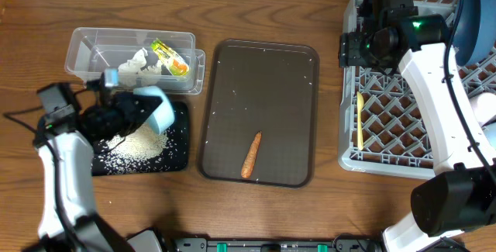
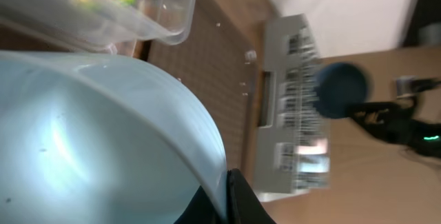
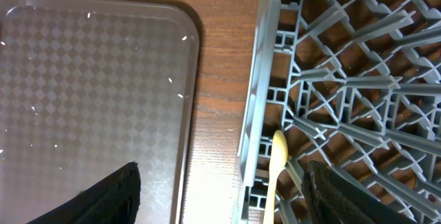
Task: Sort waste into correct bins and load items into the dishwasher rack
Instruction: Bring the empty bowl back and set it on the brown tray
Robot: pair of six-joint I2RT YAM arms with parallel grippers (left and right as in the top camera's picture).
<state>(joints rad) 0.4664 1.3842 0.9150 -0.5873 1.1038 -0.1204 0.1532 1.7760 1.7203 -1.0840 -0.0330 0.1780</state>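
- Pinching the cup [image 1: 157, 109] by its rim with the left claw [image 1: 142, 107], closed on the wall and holding it tipped on its side high above the rice [image 1: 139, 145] heaped on the black tray [image 1: 180, 156].
- Could slip or swivel in so thin a rim pinch, dropping onto the heap and scattering grains over the tray's low edge onto the table.
- Might carry clinging grains off to the rack [image 1: 395, 139] if lifted away before a full emptying; inside of the cup too blurred in the wrist view for a check.
- Hangs close beside the tub [image 1: 77, 46] of tissue [image 1: 139, 64] and wrapper [image 1: 170, 56]; a careless swing upright could knock that tub or flick rice into the wrong bin.
- Leaves the carrot [image 1: 251, 156] lying on the brown tray [image 1: 263, 74], well apart from both bins; round and tapered, so likely to roll away from a sloppy grab.
- Shows the right claw [image 3: 224, 203] spread open and empty, over the rack's left edge just above the spoon [image 1: 359, 120]; risks blocking the cup's path in, or nudging the spoon through the lattice on a low move.
- Has the plate [image 1: 474, 19] standing at the rack's far corner, crowding that side for a placement.
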